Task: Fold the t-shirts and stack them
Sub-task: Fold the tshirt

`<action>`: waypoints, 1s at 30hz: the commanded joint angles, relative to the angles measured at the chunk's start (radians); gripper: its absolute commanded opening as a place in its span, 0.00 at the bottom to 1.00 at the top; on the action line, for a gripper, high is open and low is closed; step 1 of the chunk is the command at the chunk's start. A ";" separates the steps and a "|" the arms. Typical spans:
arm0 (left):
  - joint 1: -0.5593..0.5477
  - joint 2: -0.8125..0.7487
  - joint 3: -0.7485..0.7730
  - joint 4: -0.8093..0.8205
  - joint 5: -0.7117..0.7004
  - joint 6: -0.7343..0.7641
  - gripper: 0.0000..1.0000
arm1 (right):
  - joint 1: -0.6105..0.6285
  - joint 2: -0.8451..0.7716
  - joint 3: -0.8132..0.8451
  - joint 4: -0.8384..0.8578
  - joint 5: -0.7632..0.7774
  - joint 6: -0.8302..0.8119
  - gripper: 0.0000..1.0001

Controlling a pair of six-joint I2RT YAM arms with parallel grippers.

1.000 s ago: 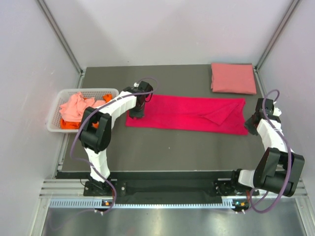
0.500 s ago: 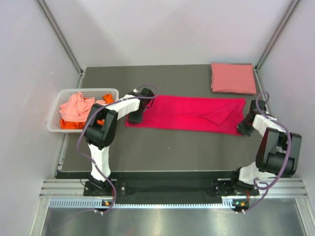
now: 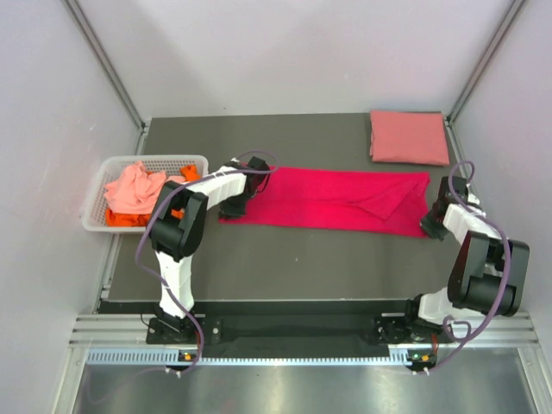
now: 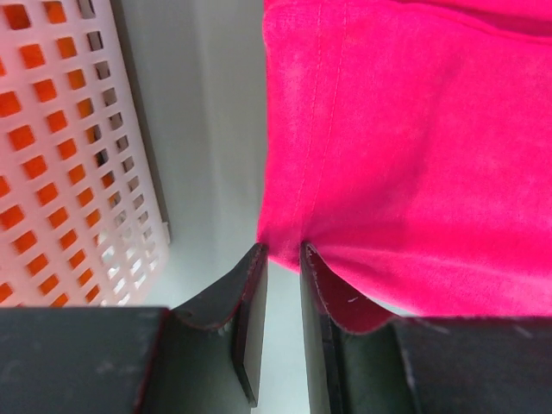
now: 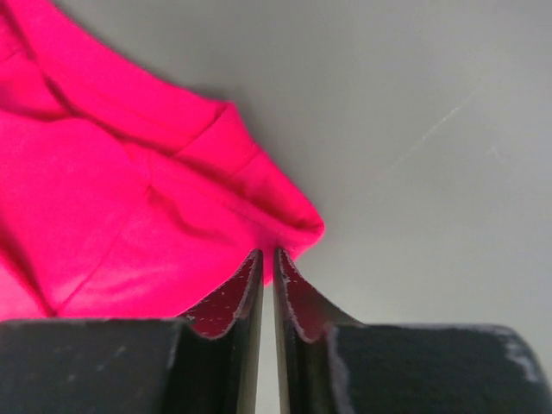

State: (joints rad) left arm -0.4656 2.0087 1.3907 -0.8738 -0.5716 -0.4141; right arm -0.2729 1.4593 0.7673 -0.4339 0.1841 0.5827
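The bright magenta-red t-shirt [image 3: 328, 198] lies folded into a long strip across the table's middle. My left gripper [image 3: 235, 207] is down at its near left corner. In the left wrist view the jaws [image 4: 283, 248] stand almost shut, with the shirt's corner [image 4: 414, 155] at the tips. My right gripper [image 3: 431, 226] is down at the near right corner. Its jaws [image 5: 266, 252] are nearly closed on that corner of the shirt [image 5: 103, 190]. A folded salmon pink t-shirt [image 3: 410, 136] lies at the back right. A crumpled pale coral t-shirt [image 3: 129, 188] and an orange one [image 3: 121, 220] sit in the basket.
The white slotted basket [image 3: 155, 159] stands at the table's left edge, close to my left gripper; its wall also shows in the left wrist view [image 4: 52, 172]. Grey enclosure walls stand on both sides and behind.
The left gripper has slid from on top of the shirt's left end down to its near left corner. The right gripper has come down at the near right corner. The shirt lies as before.
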 commanded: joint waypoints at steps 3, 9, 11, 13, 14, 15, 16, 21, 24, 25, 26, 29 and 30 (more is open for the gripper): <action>-0.010 -0.067 0.134 -0.096 0.056 0.049 0.28 | 0.052 -0.129 0.044 -0.020 -0.050 -0.049 0.15; -0.016 -0.175 0.234 -0.051 0.312 0.141 0.30 | 0.098 -0.194 0.014 0.021 -0.211 -0.009 0.23; -0.016 -0.221 0.231 -0.019 0.387 0.178 0.32 | 0.124 -0.194 -0.005 0.066 -0.244 0.015 0.26; -0.016 -0.257 0.217 0.013 0.449 0.179 0.33 | 0.139 -0.185 -0.029 0.119 -0.271 0.058 0.30; -0.016 -0.269 0.212 0.019 0.470 0.175 0.33 | 0.150 -0.182 -0.054 0.144 -0.293 0.092 0.31; -0.016 -0.280 0.190 0.045 0.528 0.173 0.33 | 0.155 -0.178 -0.066 0.170 -0.307 0.107 0.32; -0.016 -0.301 0.176 0.058 0.551 0.173 0.34 | 0.159 -0.168 -0.077 0.223 -0.323 0.123 0.34; -0.016 -0.349 0.126 0.093 0.601 0.178 0.35 | 0.190 -0.130 -0.128 0.342 -0.325 0.192 0.40; -0.016 -0.358 0.122 0.091 0.581 0.178 0.35 | 0.198 -0.109 -0.140 0.371 -0.311 0.203 0.41; -0.016 -0.363 0.120 0.094 0.581 0.178 0.35 | 0.199 -0.099 -0.144 0.391 -0.310 0.204 0.41; -0.016 -0.363 0.119 0.096 0.581 0.178 0.35 | 0.199 -0.093 -0.148 0.400 -0.313 0.212 0.41; -0.016 -0.364 0.117 0.096 0.581 0.181 0.35 | 0.202 -0.071 -0.149 0.415 -0.311 0.218 0.40; -0.016 -0.361 0.117 0.096 0.581 0.181 0.35 | 0.202 -0.063 -0.151 0.420 -0.308 0.220 0.41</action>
State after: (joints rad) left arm -0.4797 1.6932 1.5143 -0.8162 -0.0063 -0.2535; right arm -0.0864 1.3823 0.6201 -0.1009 -0.1287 0.7795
